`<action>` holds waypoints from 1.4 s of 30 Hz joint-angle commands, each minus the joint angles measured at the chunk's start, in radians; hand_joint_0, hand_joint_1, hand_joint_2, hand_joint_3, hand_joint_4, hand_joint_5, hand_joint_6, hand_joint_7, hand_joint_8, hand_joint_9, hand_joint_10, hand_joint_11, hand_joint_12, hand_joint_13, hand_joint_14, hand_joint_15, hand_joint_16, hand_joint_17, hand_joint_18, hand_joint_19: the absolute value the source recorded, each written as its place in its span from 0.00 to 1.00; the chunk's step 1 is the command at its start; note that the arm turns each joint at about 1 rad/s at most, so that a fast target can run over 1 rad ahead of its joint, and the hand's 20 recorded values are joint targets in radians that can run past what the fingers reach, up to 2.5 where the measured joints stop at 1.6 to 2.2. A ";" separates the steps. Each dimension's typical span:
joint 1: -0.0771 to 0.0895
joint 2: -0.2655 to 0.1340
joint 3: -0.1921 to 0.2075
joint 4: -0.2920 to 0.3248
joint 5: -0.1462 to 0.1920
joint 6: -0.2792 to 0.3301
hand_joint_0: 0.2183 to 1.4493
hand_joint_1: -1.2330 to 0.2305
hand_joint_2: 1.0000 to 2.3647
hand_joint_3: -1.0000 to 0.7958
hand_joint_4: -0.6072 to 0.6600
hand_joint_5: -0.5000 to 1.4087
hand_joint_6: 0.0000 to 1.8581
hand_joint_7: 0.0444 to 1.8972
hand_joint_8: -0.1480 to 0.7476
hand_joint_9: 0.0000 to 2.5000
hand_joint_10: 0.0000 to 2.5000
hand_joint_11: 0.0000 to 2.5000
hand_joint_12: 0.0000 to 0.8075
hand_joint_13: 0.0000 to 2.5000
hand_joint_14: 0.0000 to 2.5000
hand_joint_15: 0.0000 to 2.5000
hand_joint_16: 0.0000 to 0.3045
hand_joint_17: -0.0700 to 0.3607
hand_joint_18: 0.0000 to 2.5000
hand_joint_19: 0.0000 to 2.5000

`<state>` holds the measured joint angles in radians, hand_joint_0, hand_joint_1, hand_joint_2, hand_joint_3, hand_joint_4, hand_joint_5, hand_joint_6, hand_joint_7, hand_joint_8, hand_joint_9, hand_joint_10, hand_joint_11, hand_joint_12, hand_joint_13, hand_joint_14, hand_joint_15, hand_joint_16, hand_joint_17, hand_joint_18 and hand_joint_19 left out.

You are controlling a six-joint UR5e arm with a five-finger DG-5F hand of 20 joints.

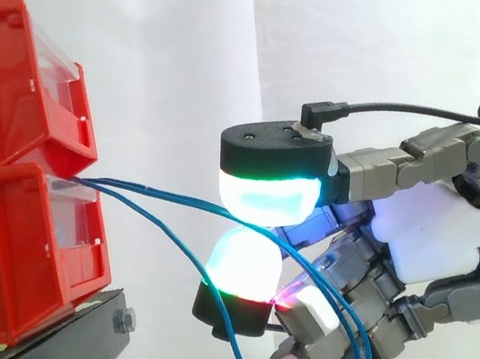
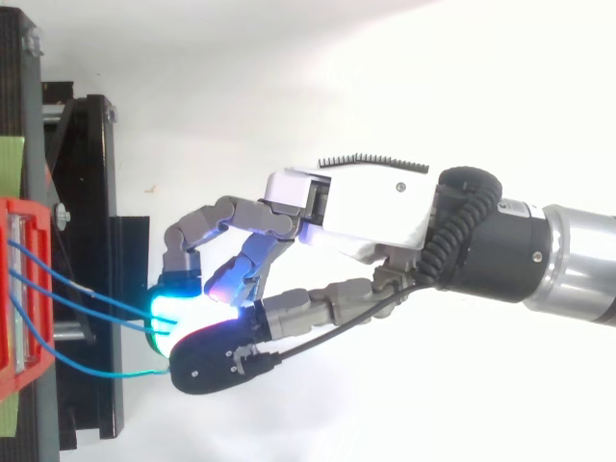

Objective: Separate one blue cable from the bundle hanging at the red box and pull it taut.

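Observation:
Blue cables (image 1: 145, 188) come out from between the two stacked red boxes (image 1: 13, 254) at the left. My hand (image 1: 434, 239) reaches in from the right, just beyond the boxes' front. Its upper glowing pad (image 1: 271, 197) and lower pad (image 1: 240, 262) are closed together on a blue cable, which bends down past the palm behind them. Another blue cable (image 1: 235, 355) hangs free, drooping below the pads. In the top view, two cables (image 2: 87, 289) run from the red box (image 2: 29, 212) to the hand's (image 2: 366, 207) cyan fingertip, and a third (image 2: 106, 374) passes under the thumb.
The red boxes rest on a black stand (image 1: 56, 348) whose edge juts out below them, with a bolt at its corner. A white curtain hangs behind. The arm enters from the right at box height.

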<state>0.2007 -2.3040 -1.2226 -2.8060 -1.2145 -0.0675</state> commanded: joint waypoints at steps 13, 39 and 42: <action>0.002 0.000 0.000 0.002 0.001 0.000 0.41 0.26 0.01 0.42 0.54 0.16 0.45 0.55 0.53 0.39 0.01 0.37 0.48 0.34 0.01 0.22 0.15 0.41 0.35 0.26; 0.005 0.000 0.000 0.002 0.006 0.000 0.28 0.43 0.00 0.28 0.60 0.18 0.44 0.59 0.54 0.43 0.01 0.35 0.48 0.35 0.01 0.23 0.15 0.41 0.36 0.28; 0.005 0.000 0.000 0.000 0.006 0.002 0.30 0.42 0.00 0.28 0.60 0.18 0.44 0.61 0.54 0.44 0.01 0.36 0.48 0.35 0.01 0.23 0.15 0.40 0.36 0.28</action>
<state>0.2054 -2.3042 -1.2226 -2.8041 -1.2096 -0.0681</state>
